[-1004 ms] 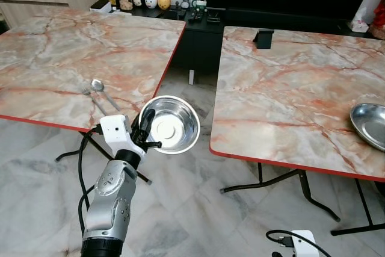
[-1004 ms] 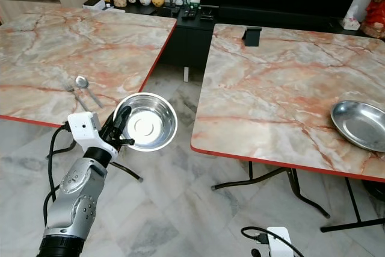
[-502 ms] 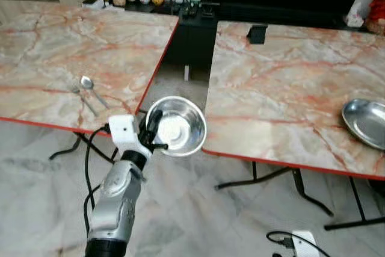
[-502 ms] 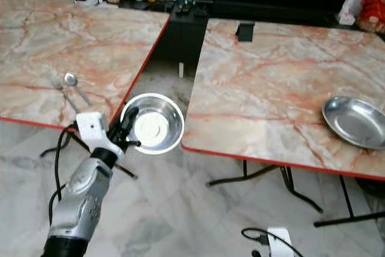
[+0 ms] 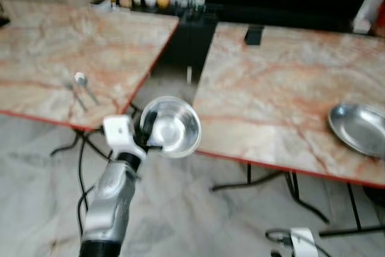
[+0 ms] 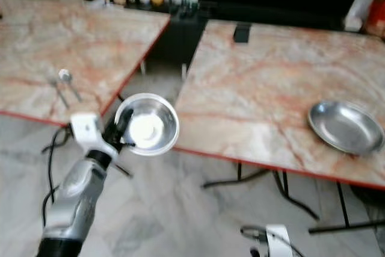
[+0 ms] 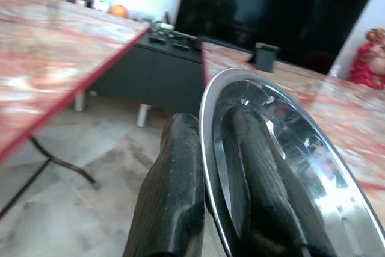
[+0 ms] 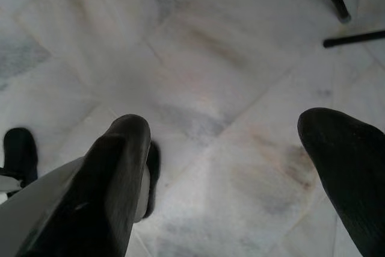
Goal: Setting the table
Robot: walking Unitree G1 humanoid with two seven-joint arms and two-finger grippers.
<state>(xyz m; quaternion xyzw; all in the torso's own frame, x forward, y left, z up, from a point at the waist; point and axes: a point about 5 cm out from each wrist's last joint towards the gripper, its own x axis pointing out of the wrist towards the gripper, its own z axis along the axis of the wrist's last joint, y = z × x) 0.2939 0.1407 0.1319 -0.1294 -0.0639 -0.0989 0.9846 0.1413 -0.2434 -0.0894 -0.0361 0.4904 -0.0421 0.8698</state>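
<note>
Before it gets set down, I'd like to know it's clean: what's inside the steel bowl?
No food or object shows inside the bowl, just shiny steel. One finger of the left gripper reaches in over the rim, hiding a strip of the inner wall.

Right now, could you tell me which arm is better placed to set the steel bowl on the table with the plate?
Left: its fingers already clamp the steel bowl's rim near that table's edge.

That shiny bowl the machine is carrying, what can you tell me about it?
The bowl is round, shiny metal, looks like steel, with a flat base and nothing visible inside. The left gripper pinches its rim, one black finger inside, one outside. It is held tilted in the air, over the floor in the gap between the two marble-patterned tables, touching nothing else.
</note>
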